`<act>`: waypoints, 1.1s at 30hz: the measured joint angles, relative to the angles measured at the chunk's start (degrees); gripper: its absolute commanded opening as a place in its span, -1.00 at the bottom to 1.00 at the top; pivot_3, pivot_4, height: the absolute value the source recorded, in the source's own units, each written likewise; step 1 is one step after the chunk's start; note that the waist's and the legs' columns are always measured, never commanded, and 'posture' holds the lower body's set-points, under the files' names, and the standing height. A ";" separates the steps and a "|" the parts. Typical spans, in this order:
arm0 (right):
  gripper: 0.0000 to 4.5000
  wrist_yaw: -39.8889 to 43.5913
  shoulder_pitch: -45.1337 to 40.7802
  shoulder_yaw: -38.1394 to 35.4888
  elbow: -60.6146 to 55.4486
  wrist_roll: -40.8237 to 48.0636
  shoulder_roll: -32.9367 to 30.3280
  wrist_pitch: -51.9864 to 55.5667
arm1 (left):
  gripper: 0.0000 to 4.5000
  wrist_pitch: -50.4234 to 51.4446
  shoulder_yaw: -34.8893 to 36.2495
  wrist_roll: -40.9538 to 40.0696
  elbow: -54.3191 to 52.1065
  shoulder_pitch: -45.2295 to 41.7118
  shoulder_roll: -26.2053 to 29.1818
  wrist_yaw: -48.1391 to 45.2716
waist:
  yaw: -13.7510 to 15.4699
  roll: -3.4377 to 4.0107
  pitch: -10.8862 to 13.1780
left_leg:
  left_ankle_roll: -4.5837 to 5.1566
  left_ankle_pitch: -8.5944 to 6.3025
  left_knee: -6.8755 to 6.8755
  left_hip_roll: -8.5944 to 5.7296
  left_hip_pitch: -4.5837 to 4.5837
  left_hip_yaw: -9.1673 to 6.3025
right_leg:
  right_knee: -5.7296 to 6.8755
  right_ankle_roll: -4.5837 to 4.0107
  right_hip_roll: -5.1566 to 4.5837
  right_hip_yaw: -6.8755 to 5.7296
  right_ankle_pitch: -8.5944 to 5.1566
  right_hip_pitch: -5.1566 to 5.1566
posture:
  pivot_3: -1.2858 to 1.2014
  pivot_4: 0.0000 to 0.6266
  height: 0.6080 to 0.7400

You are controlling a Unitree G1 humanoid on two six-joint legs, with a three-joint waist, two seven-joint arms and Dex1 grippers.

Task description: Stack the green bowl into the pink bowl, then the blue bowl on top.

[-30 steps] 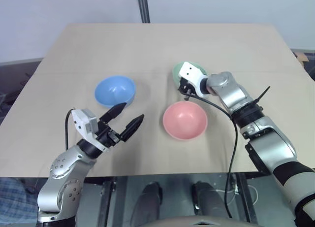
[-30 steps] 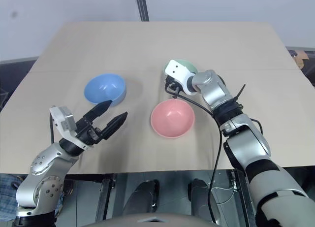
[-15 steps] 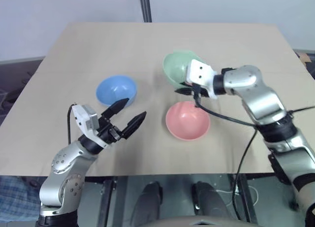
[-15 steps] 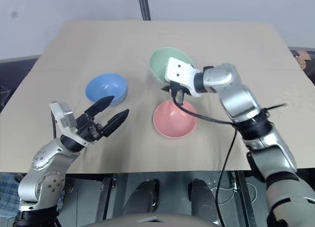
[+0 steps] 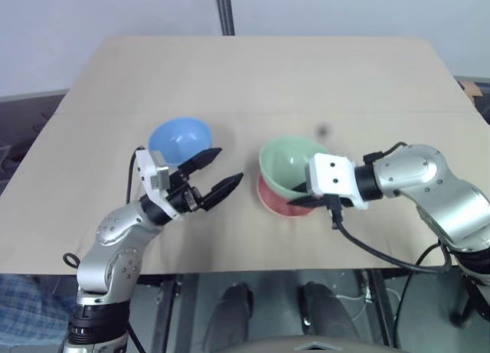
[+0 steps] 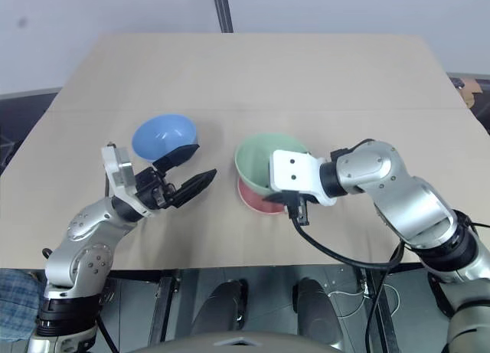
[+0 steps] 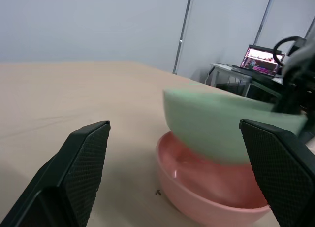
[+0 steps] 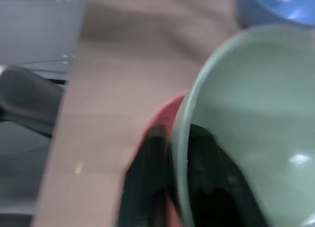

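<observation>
Nearest to you, your right gripper (image 6: pixel 285 194) sits at about four o'clock of the table (image 5: pixel 344 70), one finger inside and one outside the rim of the green bowl (image 5: pixel 289 166), so it is grasping that bowl by its edge; whether the fingers have begun to loosen you cannot tell from these pictures. The green bowl hangs tilted directly over the pink bowl (image 5: pixel 272 203), its underside partly down in the pink one but, as the left wrist view shows, not seated level, with pink rim showing beneath it. Judge the first step as nearly done: the bowl needs to settle flat and be let go. Your left gripper (image 5: pixel 213 174) waits at about eight o'clock with its fingers spread wide and nothing between them, pointing toward the two bowls. Just beyond it, at about ten o'clock, the blue bowl (image 5: pixel 178 139) stands upright on the table, untouched and apart from the other two. That whole second step is left: pick up the blue bowl and nest it on top of the green one.
</observation>
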 measured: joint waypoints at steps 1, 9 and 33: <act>0.09 -0.60 -0.01 0.00 -0.25 0.17 0.16 0.40 | 0.98 0.02 0.00 0.00 0.19 -0.38 0.08 -0.36 | 0.02 0.00 0.00 | 0.00 0.00 0.00 0.00 0.00 -0.01 | 0.00 0.00 0.00 0.00 0.00 0.00 | 0.03 -0.52 1.00; 0.26 -7.31 0.73 -8.83 -0.81 5.59 3.02 4.93 | 0.98 0.80 -0.27 0.31 0.54 -1.48 0.21 -0.74 | 0.13 -0.02 0.00 | 0.00 0.00 0.01 -0.01 -0.03 -0.02 | -0.01 0.00 -0.01 -0.01 0.00 0.00 | 0.03 -0.52 1.00; 0.26 -8.38 20.72 -47.29 -1.86 34.12 -7.12 5.49 | 0.98 14.30 -6.41 23.19 4.40 -11.67 20.27 5.61 | 0.11 -0.10 0.08 | 0.01 0.00 0.01 0.02 -0.05 0.06 | -0.01 0.02 0.03 0.04 -0.01 0.00 | 0.03 -0.52 1.00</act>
